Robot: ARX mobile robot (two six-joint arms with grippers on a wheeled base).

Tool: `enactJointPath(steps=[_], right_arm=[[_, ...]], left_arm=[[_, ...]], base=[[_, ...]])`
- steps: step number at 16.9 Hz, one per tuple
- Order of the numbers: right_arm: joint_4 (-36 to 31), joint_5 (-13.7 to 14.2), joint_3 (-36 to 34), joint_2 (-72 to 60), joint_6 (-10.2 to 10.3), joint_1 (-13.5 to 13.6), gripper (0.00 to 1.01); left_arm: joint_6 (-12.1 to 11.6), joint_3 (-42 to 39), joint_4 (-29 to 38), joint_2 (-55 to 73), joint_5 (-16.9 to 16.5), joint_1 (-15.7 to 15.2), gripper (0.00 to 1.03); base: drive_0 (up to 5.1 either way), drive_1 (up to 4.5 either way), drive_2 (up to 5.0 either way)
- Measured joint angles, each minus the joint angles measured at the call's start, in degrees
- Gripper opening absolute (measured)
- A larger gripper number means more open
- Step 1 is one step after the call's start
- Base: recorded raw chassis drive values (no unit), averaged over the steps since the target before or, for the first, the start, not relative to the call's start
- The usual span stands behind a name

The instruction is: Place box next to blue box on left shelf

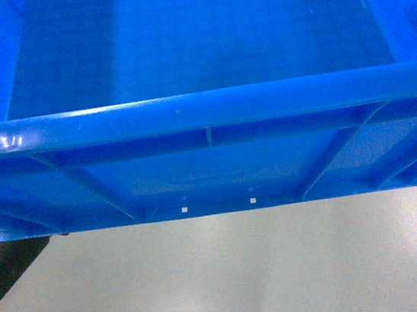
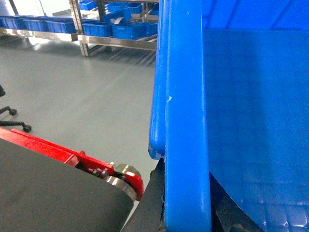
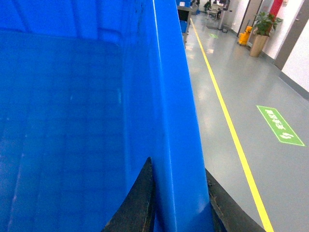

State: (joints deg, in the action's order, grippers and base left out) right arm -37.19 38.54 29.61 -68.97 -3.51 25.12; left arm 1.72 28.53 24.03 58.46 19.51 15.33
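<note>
Grey glossy floor fills the lower head view, with soft light reflections; the large bright-blue open-top plastic crate sits above it, off the floor, its thick rolled rim and ribbed near wall spanning the frame, smooth inner floor beyond. Crate sides are cut off at both edges, so its far end is not visible. Left wrist view: left claw has dark fingers on either side of the crate's left rim, pinching it; only the finger bases show. Beside it, a red metal frame piece with a small caster wheel over a dark surface, partly cut off. Far back, steel racks holding smaller blue plastic bins, details too small to make out. Right wrist view: right claw has black fingers straddling the crate's right wall, clamped on it. Along that side the floor carries a yellow painted line and a green floor sign, text unreadable; a potted plant stands far off. No roller shelf can be identified.
</note>
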Motion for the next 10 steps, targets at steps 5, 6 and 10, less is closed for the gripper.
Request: enactJointPath(steps=[5, 6, 10], right_arm=[[0.00, 0.02, 0.00, 0.00, -0.02, 0.00, 0.15], [0.00, 0.02, 0.00, 0.00, -0.02, 0.00, 0.15], [0.00, 0.02, 0.00, 0.00, -0.02, 0.00, 0.15]], left_arm=[[0.00, 0.00, 0.00, 0.00, 0.00, 0.02, 0.08], [0.00, 0.00, 0.02, 0.00, 0.00, 0.02, 0.08], [0.00, 0.00, 0.02, 0.00, -0.02, 0.02, 0.08]], base=[[-1.4, -1.45, -1.4], [-1.7, -1.66, -1.7], [-1.6, -1.59, -1.6]])
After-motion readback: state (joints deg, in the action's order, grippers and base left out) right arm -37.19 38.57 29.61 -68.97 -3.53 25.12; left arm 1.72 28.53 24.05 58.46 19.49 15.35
